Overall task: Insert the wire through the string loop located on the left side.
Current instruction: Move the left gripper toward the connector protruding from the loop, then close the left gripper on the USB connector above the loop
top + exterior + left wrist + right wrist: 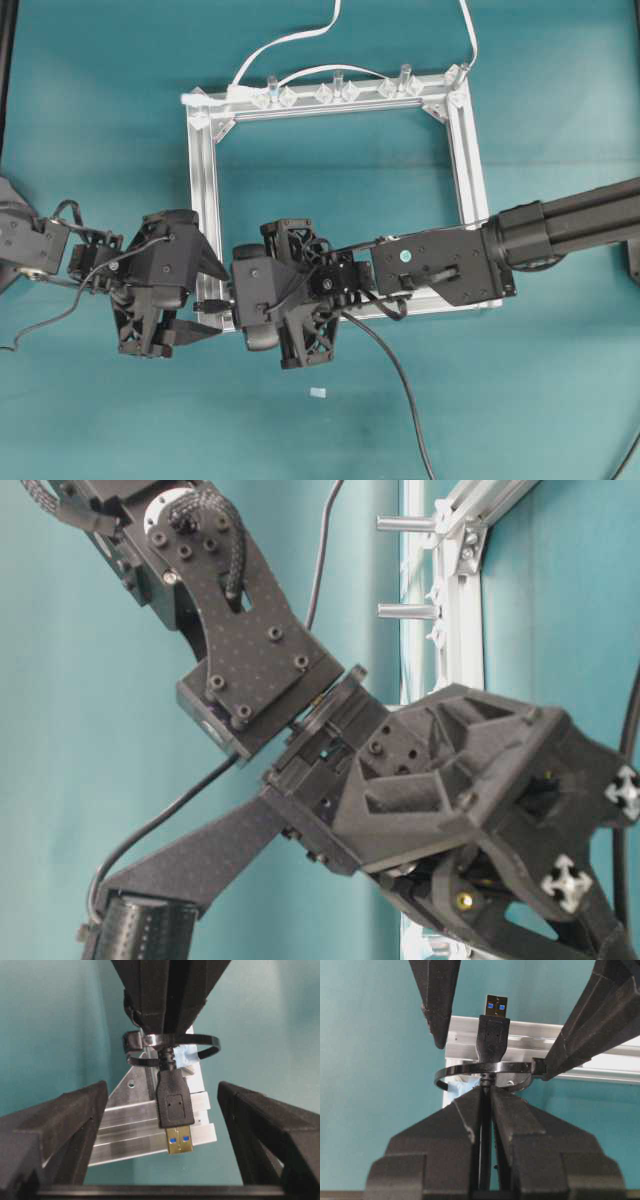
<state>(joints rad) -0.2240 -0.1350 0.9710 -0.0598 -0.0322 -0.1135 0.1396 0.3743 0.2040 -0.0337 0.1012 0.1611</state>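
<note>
The wire's black USB plug [176, 1107] with its metal tip pokes out through the string loop [207, 1042], a thin dark band with a pale blue bit at the silver frame's corner. My right gripper [487, 1091] is shut on the wire just behind the loop [470, 1068], with the plug [493, 1030] beyond it. My left gripper [162, 1110] stands wide open. Its fingers [75, 1120] flank the plug without touching it. From overhead, the plug [209, 305] lies between the left gripper [203, 298] and the right gripper [233, 300] at the frame's lower left corner.
The square aluminium frame [340, 105] lies flat on the teal table, with clear clips and posts along its far bar. A white cable [290, 40] loops behind it. The wire's slack [400, 380] trails toward the near edge. A small pale scrap [318, 392] lies on the table.
</note>
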